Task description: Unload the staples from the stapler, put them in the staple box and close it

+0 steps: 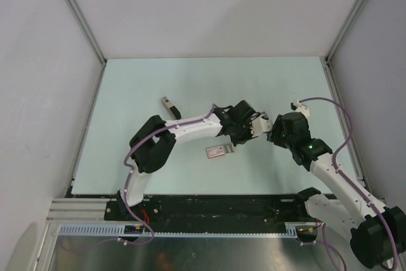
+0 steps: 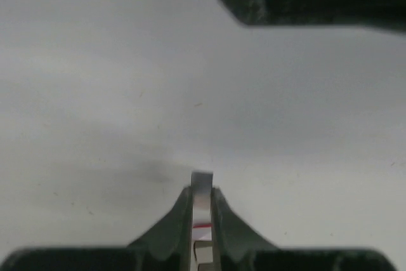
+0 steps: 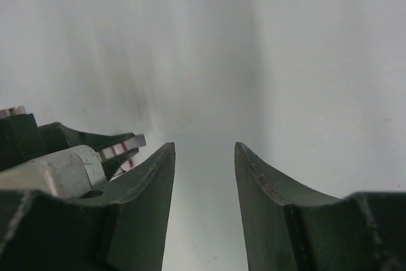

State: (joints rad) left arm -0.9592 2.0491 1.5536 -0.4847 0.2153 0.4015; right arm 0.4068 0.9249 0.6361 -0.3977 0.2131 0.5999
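The left gripper [image 2: 202,196] is pressed together on a thin silvery strip [image 2: 202,181] with a red mark. The strip is held on edge and stands up between the fingertips at the lower middle of the left wrist view. Whether it is a row of staples or a part of the stapler cannot be told. It appears to be held above the bench [image 1: 127,93], probably so that it can be reached by the other arm.

The right gripper [image 3: 204,152] is spread, with nothing between its fingers, and is pointed at the left one from just beside it. In the right wrist view the end of the strip is seen at the middle left. In the overhead view the two are seen almost tip to tip near the centre of the frame.

A small red and white object [image 1: 219,151] is seen lying flat on the bench just below and left of them, touched by neither. A small dark object [image 1: 169,106] is seen well apart, toward the upper left.
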